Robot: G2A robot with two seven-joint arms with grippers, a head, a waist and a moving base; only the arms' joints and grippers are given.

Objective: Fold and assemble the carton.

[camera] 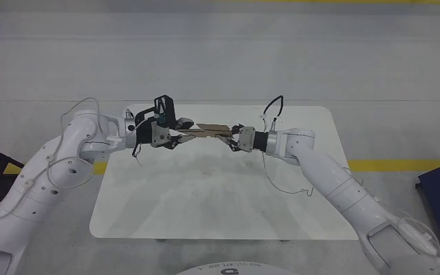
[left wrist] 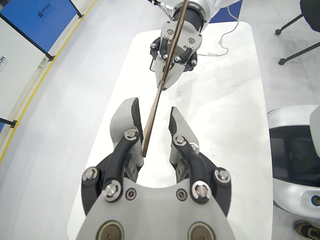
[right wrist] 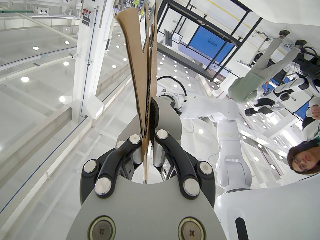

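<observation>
The flattened brown carton (camera: 210,129) hangs edge-on in the air over the white bench (camera: 206,199), between the two arms. The right jaws are clamped on one end. The left jaws stand apart around the other. A yellow line (camera: 392,166) crosses the pale floor, and blue panels (left wrist: 37,13) stand beyond.

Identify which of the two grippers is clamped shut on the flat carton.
The right gripper: its fingers pinch the carton tight. The left gripper is open, with a clear gap between the carton and one finger.
</observation>
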